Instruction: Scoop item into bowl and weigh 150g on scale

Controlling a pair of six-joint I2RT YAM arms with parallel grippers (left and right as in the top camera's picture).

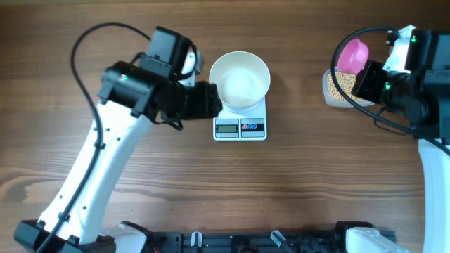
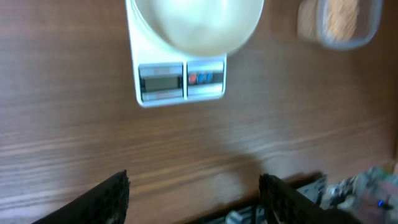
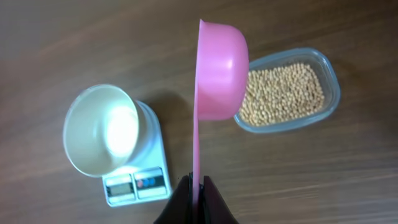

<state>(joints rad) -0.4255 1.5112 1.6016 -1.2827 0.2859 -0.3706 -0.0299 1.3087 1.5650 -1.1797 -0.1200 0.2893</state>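
On the left of the wooden table (image 1: 295, 190), the left arm (image 1: 105, 161) reaches in from the near edge. The left fingers (image 2: 112, 199) stand apart over bare wood. From overhead they sit just left of the white bowl (image 1: 240, 79). That bowl rests on the white scale (image 1: 240, 128) and covers most of it, leaving the display and three buttons showing at the near edge. The left wrist view shows a band of bare wood between the fingers and the scale.

Right of the scale, open table runs across to a clear tub (image 1: 336, 90) near the right edge, well apart from the bowl. The tub holds the tan beans (image 3: 283, 93) in a shallow layer. A pink scoop (image 3: 221, 65) hangs over the tub's left end with its cup turned on edge; how high it hangs cannot be told. The right fingers (image 3: 183, 208) are clamped together on the scoop's thin handle.
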